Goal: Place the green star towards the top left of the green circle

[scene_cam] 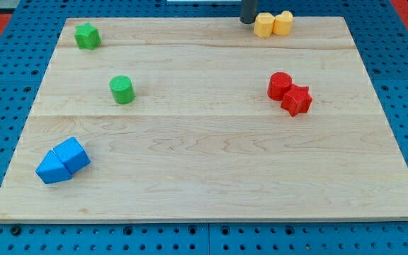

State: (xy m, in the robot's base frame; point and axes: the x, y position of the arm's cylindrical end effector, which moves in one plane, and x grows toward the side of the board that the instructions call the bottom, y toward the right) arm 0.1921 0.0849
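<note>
— So, left to right: where's the green star (86, 35)?

— Far upper-left corner of the tabletop (204, 170), already at about eleven o'clock from the green circle (122, 90), though well apart.

— And my tip (248, 21)?

— Top edge, touching the yellow blocks (273, 24). The star lies at nine o'clock from it, far off. No pincer here: just a bare rod holding nothing.

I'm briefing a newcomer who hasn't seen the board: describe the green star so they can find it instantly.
Start at the wooden board's corner at the view's top left. The green star sits alone there, up-left of the green circle. It's the only other green block, with points rather than a round top.
</note>
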